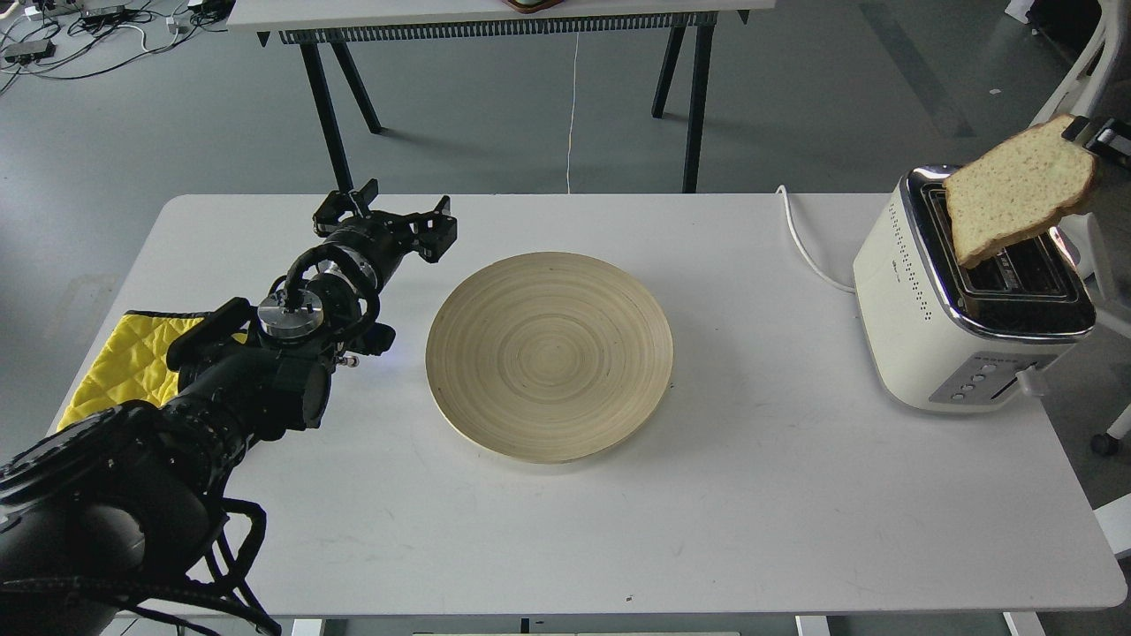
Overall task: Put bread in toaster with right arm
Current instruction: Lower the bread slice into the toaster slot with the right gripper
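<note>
The bread [1016, 190], a pale tan slice with a brown crust, hangs tilted just above the toaster [963, 291], its lower corner over the far slot. My right gripper [1091, 134] shows only as a black tip at the right edge, shut on the slice's upper right corner. The cream-white toaster with a chrome top stands at the table's right end, both slots showing dark. My left gripper [389, 214] is open and empty, held above the table left of the wooden plate.
A round wooden plate [549, 353] lies in the middle of the white table [707, 530]. A yellow quilted cloth [124, 358] lies at the left edge under my left arm. The toaster's white cord [800, 243] runs off the back edge.
</note>
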### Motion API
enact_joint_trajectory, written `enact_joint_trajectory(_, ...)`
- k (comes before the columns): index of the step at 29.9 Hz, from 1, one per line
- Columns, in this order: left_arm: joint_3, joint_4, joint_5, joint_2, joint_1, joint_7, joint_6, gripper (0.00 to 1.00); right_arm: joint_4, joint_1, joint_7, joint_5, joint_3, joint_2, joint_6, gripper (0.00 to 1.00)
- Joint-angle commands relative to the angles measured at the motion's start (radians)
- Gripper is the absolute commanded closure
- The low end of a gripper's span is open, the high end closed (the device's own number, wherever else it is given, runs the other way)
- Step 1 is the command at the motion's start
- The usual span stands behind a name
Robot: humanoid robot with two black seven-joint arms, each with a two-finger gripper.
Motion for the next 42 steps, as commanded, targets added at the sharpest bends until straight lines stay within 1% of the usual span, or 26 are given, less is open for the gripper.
enact_joint_trajectory(1, 0.000, 0.000, 0.000, 0.000, 0.000, 0.000, 0.000, 0.00, 0.000, -0.001, -0.001, 0.001, -0.002, -0.002, 0.013, 0.86)
enact_joint_trajectory(7, 0.000, 0.000, 0.000, 0.000, 0.000, 0.000, 0.000, 0.00, 0.000, 0.001, -0.001, -0.001, -0.012, -0.009, 0.014, 0.86)
enact_joint_trajectory(17, 0.000, 0.000, 0.000, 0.000, 0.000, 0.000, 0.000, 0.00, 0.020, 0.008, 0.002, 0.001, -0.009, -0.081, 0.028, 0.86)
enact_joint_trajectory(23, 0.000, 0.000, 0.000, 0.000, 0.000, 0.000, 0.000, 0.00, 0.023, 0.007, 0.002, 0.001, -0.011, -0.082, 0.028, 0.86)
enact_joint_trajectory(30, 0.000, 0.000, 0.000, 0.000, 0.000, 0.000, 0.000, 0.00, 0.020, 0.002, 0.004, -0.001, -0.008, -0.065, 0.028, 0.86)
enact_joint_trajectory(39, 0.000, 0.000, 0.000, 0.000, 0.000, 0.000, 0.000, 0.00, 0.009, -0.007, 0.002, -0.001, -0.008, -0.012, 0.028, 0.86)
enact_joint_trajectory(42, 0.000, 0.000, 0.000, 0.000, 0.000, 0.000, 0.000, 0.00, 0.005, -0.037, 0.002, -0.003, -0.005, 0.011, 0.025, 0.85)
